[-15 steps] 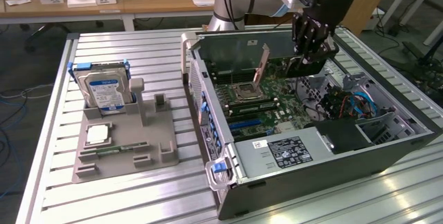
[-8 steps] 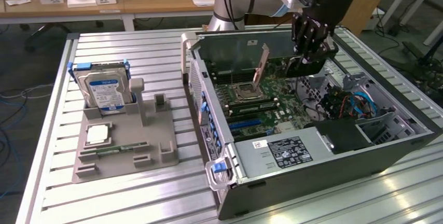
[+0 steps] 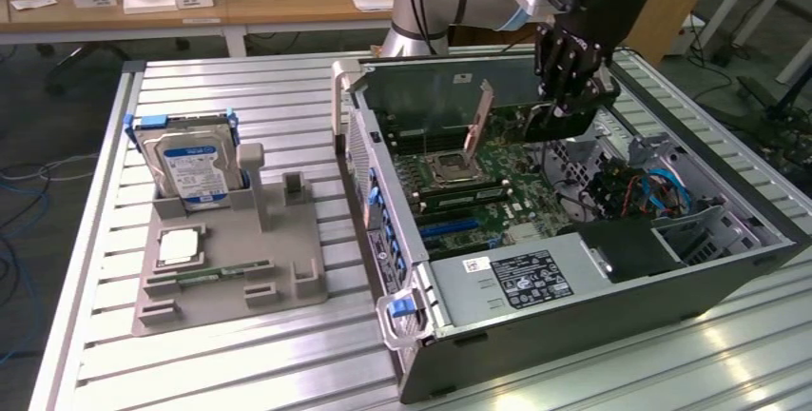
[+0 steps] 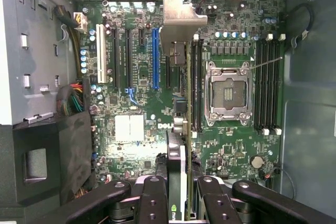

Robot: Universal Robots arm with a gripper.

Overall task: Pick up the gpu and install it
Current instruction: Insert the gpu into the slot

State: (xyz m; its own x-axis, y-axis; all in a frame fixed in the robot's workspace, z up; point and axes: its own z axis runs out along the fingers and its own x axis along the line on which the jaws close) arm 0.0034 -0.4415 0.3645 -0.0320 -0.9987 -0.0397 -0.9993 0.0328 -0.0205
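Gripper (image 4: 181, 203), black, multi-link fingers: closed narrowly on the gpu (image 4: 176, 156), which is gripped by its upper edge.

Position of the gpu: held upright and edge-on above the motherboard (image 4: 131, 145), inside the open computer case (image 3: 609, 297). It is not yet seated. Its silver bracket (image 4: 181, 17) is turned toward the vented rear wall of the case.

Blue expansion slot (image 4: 155, 59): long and empty, judged the likely seat. The card's line is seen beside it, toward the memory slots (image 4: 197, 87), though part of that offset may be owed to the camera's angle.

Handling note: the card's lower edge is best brought parallel to the slot and directly over it before any descent. The card should be held plumb, the bracket guided to the rear opening, and pressure spread evenly along the length. A tilted entry is judged likely to bind or to strike the neighbouring memory slots.

Table (image 3: 254, 97): slatted metal, with the case carried on it.
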